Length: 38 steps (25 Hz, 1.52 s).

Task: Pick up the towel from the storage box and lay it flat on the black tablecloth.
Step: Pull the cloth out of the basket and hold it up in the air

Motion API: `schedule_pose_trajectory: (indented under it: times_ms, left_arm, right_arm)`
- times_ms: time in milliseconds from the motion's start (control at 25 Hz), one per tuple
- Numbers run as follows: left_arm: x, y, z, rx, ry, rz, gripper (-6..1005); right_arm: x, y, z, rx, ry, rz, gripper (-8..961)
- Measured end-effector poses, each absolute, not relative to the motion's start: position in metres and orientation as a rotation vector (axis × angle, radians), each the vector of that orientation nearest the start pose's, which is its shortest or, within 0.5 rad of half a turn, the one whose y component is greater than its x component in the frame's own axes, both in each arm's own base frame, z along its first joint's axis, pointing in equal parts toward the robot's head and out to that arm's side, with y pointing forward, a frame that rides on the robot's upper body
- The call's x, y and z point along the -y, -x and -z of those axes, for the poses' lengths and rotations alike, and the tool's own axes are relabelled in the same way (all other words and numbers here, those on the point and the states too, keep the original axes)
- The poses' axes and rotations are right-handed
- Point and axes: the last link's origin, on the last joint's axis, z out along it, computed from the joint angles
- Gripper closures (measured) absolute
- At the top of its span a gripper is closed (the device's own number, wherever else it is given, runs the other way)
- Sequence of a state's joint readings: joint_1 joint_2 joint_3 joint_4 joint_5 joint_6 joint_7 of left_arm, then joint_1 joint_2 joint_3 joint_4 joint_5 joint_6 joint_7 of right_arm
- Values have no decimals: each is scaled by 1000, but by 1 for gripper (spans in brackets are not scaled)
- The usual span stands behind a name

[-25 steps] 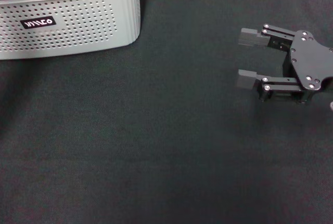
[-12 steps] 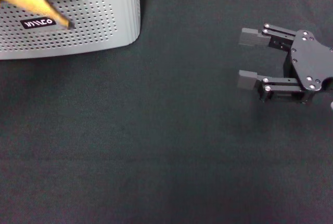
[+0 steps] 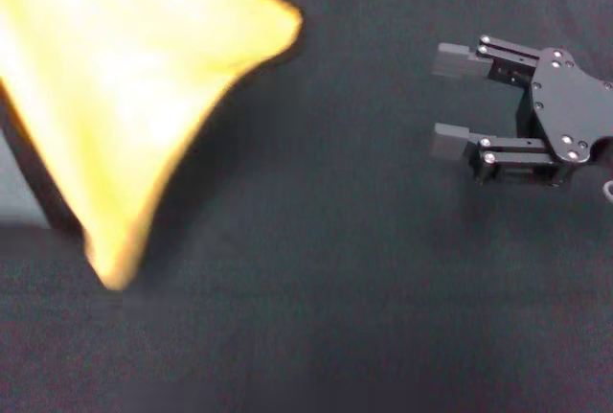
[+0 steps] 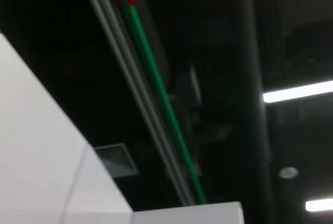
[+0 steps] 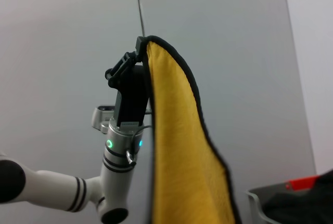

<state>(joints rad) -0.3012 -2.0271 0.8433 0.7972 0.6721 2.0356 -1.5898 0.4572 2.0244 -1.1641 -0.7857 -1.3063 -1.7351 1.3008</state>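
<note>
Where it hangs from the left gripper (image 5: 139,44), the towel (image 3: 124,97) reads as a soft, light, limp item — plush orange-yellow face outward, black stitched border running down its edge, no stiffness of its own. Held by one top corner, it drapes straight down below the jaws, which are clamped on that corner, high above the black tablecloth (image 3: 316,288). Judged handling: it will swing and fold on itself rather than keep shape; not fragile, not slippery; best taken at corners or along the border, and a second hold at the adjacent top corner would be needed to spread it flat. The right gripper (image 3: 448,97) waits low over the tablecloth, well off to the towel's side, fingers apart and holding nothing. Change noted against half a second ago — then only a narrow yellow strip showed at the storage box (image 5: 283,206); now the broad hanging sheet covers that whole corner of the head view and hides the box there. The right gripper has barely shifted.
</note>
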Motion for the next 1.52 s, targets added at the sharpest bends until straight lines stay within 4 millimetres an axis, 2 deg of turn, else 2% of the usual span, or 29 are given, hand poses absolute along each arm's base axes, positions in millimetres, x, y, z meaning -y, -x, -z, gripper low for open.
schedule_pose_trajectory:
  times_ms: [440, 880, 1160, 1520]
  left_arm:
    - [-256, 209, -158, 62, 1997, 2102, 986]
    - [-257, 209, -156, 72, 2036, 2071, 985]
    - [-262, 207, -154, 77, 2118, 2016, 985]
    - [-271, 193, -146, 78, 2332, 1955, 985]
  right_arm:
    - [-317, -156, -22, -16, 2806, -1360, 128]
    - [-321, -151, -21, -3, 2803, -1360, 128]
    - [-322, -149, -22, 3, 2795, -1373, 127]
    - [-324, -145, -22, 21, 2800, -1373, 146]
